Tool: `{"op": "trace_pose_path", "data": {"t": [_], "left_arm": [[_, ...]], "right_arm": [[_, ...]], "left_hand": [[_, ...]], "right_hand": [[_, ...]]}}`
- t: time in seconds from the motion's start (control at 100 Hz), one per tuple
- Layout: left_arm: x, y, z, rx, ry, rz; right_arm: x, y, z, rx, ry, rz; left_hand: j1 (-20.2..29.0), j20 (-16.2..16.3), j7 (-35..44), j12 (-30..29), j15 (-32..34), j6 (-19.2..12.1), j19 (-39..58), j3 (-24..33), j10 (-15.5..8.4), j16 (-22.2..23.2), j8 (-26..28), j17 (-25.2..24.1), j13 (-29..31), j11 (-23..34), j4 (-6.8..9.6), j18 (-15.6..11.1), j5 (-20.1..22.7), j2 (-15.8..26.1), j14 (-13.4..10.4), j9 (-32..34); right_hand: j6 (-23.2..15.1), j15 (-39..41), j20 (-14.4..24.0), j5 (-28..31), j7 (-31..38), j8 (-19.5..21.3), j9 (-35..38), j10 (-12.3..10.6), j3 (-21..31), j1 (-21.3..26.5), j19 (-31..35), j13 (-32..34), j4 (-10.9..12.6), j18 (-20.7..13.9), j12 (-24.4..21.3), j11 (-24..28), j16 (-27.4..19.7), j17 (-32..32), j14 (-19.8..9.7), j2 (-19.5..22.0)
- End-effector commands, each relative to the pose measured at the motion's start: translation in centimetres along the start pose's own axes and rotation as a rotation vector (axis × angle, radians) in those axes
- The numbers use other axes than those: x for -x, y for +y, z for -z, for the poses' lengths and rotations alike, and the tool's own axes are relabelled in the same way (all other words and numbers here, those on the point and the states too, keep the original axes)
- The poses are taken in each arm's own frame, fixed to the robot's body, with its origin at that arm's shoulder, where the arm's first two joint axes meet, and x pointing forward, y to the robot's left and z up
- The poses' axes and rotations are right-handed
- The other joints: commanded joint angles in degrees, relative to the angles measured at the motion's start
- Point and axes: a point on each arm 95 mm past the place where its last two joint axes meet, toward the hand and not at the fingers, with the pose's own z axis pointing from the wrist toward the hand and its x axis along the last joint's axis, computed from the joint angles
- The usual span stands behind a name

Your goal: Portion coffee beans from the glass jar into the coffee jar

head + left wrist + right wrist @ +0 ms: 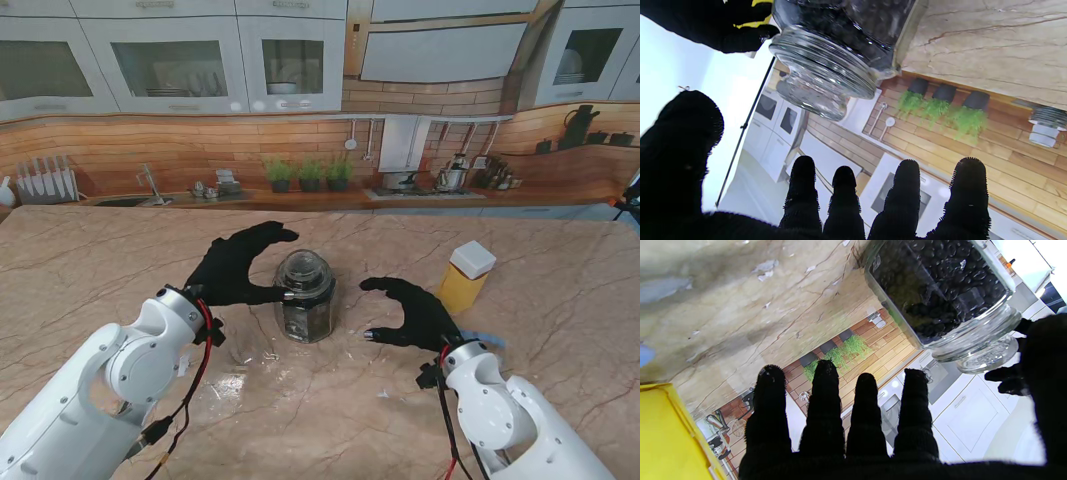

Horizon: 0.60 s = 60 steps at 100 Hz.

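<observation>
Looking barely started: glass jar [305,296] sits lidded and full on the bench [100,270], yellow coffee jar [466,277] capped. Left hand [235,265] and right hand [410,312] flank it, fingers spread, gripping nothing.

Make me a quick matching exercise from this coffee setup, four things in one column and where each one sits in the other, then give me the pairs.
Things:
1. glass jar
2. coffee jar
3. left hand
4. right hand

Places and states:
A. open, between the two jars
B. middle of the table, lid on, dark beans inside
C. yellow with a white lid, to the robot's right
D. open, at the glass jar's left side

Pairs: 1-B, 2-C, 3-D, 4-A
</observation>
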Motion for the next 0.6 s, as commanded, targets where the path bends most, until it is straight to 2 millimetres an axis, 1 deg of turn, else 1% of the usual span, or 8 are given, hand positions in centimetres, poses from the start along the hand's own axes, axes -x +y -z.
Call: {"op": "trace_pose_path", "data": {"t": [0.0, 0.17, 0.35, 0.39, 0.48, 0.52, 0.54, 0.59], "left_arm": [[-1.3, -0.2, -0.5, 0.010, 0.028, -0.015], [-2.8, 0.6, -2.1, 0.060, 0.045, -0.073], [-4.0, 1.1, -3.6, 0.098, 0.063, -0.185], [-4.2, 1.2, -3.8, 0.109, 0.065, -0.222], [-4.6, 1.2, -4.5, 0.123, 0.070, -0.290], [-4.8, 1.3, -4.8, 0.132, 0.072, -0.301], [-4.9, 1.4, -4.9, 0.134, 0.070, -0.307], [-5.0, 1.4, -5.3, 0.147, 0.072, -0.326]], "right_arm": [[-0.1, 0.1, 0.5, 0.000, 0.003, 0.006], [0.3, 0.8, 1.1, 0.017, -0.005, 0.024], [0.6, 1.2, 1.6, 0.024, -0.012, 0.036], [0.7, 1.3, 1.7, 0.025, -0.014, 0.038], [0.8, 1.3, 1.8, 0.026, -0.017, 0.039], [0.8, 1.3, 1.9, 0.027, -0.018, 0.039], [0.8, 1.3, 1.9, 0.027, -0.019, 0.040], [0.9, 1.3, 1.9, 0.026, -0.021, 0.040]], "left_hand": [[-2.52, -0.52, -2.46, -1.56, 0.57, -2.79, 1.38, 2.72, -2.14, -0.82, -0.25, 0.38, -0.35, -5.64, -2.42, 3.29, -1.72, -3.63, 1.26, -2.69], [-3.25, -0.01, -3.48, -1.00, 1.16, -5.15, 2.56, 4.05, -2.79, -0.74, -0.42, 1.50, 0.47, -6.20, -2.92, 4.46, -1.84, -5.14, 1.91, -3.08], [-4.02, 1.08, -2.86, 0.19, 2.32, -6.17, 4.64, 5.89, -3.17, -0.16, 0.55, 2.89, 2.13, -5.33, -3.37, 5.90, -0.19, -6.49, 2.55, -2.56], [-4.71, 1.36, -2.42, 0.56, 2.45, -6.38, 4.98, 7.40, -3.14, 0.06, 1.22, 2.81, 2.32, -4.80, -3.65, 6.04, 0.19, -7.11, 2.52, -2.52], [-4.94, 1.44, -1.95, 0.67, 2.51, -6.57, 5.05, 7.71, -3.28, 0.13, 1.60, 3.06, 2.55, -4.56, -3.78, 6.14, 1.02, -7.22, 2.58, -2.32], [-4.56, 1.47, -1.68, 0.69, 2.45, -6.74, 5.06, 7.91, -3.26, 0.12, 1.77, 3.20, 2.50, -4.48, -3.75, 6.14, 1.45, -7.57, 2.91, -2.30], [-4.64, 1.49, -1.34, 1.28, 2.40, -6.76, 4.87, 8.26, -2.88, 0.07, 2.07, 3.32, 2.48, -3.33, -3.79, 6.14, 1.70, -7.78, 3.28, -1.23], [-4.46, 1.59, -0.87, 1.54, 2.51, -7.16, 4.89, 8.64, -2.89, 0.01, 2.37, 3.93, 2.95, -2.67, -3.80, 6.14, 2.31, -8.18, 3.91, -1.08]], "right_hand": [[-0.91, -0.21, 0.87, 0.33, -0.32, 0.32, 0.84, -0.32, 0.70, 0.06, 0.69, 0.05, -0.02, 0.41, 0.16, -0.30, 0.60, 0.12, 0.47, -1.17], [-0.79, -0.21, 0.85, 0.46, -0.25, 0.33, 0.90, -0.29, 0.69, 0.11, 0.72, 0.13, -0.08, 0.19, 0.17, -0.27, 0.63, 0.05, 0.33, -1.18], [-0.76, -0.24, 0.83, 0.52, -0.25, 0.31, 0.95, -0.36, 0.60, 0.18, 0.73, 0.20, -0.08, -0.01, 0.19, -0.23, 0.65, 0.06, 0.31, -1.11], [-0.78, -0.27, 0.83, 0.56, -0.24, 0.31, 0.90, -0.29, 0.62, 0.19, 0.72, 0.16, -0.07, 0.01, 0.18, -0.26, 0.64, 0.04, 0.29, -1.13], [-0.88, -0.26, 0.82, 0.59, -0.23, 0.31, 0.93, -0.32, 0.63, 0.19, 0.72, 0.21, -0.07, 0.05, 0.19, -0.23, 0.66, 0.04, 0.29, -1.17], [-0.92, -0.25, 0.83, 0.59, -0.22, 0.31, 0.96, -0.30, 0.64, 0.24, 0.75, 0.24, -0.06, 0.00, 0.20, -0.21, 0.67, 0.08, 0.25, -1.15], [-0.98, -0.24, 0.83, 0.64, -0.20, 0.32, 1.02, -0.30, 0.62, 0.21, 0.75, 0.27, -0.07, 0.00, 0.21, -0.18, 0.67, 0.08, 0.24, -1.11], [-1.00, -0.25, 0.83, 0.66, -0.19, 0.32, 1.00, -0.34, 0.61, 0.23, 0.76, 0.25, -0.07, 0.05, 0.21, -0.20, 0.67, 0.10, 0.30, -1.18]]}}
